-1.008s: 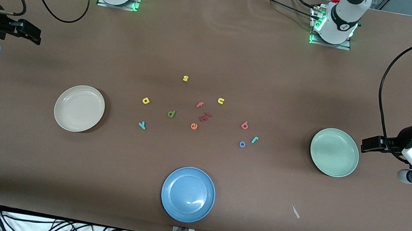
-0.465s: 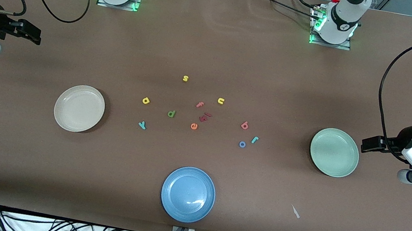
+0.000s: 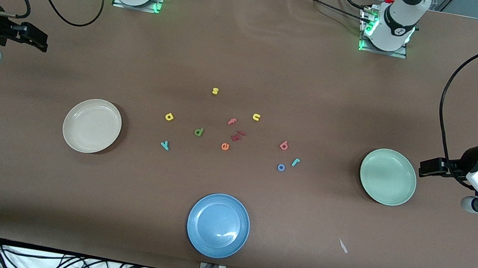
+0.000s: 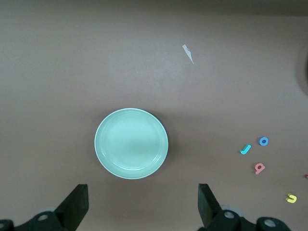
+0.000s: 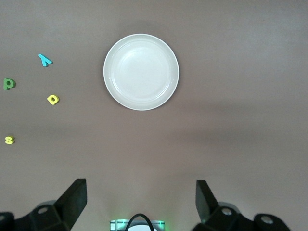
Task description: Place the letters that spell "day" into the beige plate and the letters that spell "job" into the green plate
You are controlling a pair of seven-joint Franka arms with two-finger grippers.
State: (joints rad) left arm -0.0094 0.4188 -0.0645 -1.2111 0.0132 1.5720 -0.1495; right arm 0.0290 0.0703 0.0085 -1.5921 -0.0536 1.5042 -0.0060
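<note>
Front view shows both arms waiting at the counter (image 3: 252, 50) ends, left pincer (image 4: 142, 204) and right pincer (image 5: 139, 199) spread and empty. To start well, each pincer should come straight down on one small letter: the yellow a (image 3: 169, 117) is nearest the beige plate (image 3: 92, 125), the teal j (image 3: 295, 162) nearest the green plate (image 3: 388, 177).

high front overview, wrist views straight down

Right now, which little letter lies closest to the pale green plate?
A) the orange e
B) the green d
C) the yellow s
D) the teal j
D: the teal j lies nearest the green plate, with the blue o and salmon b just beside it.
</note>
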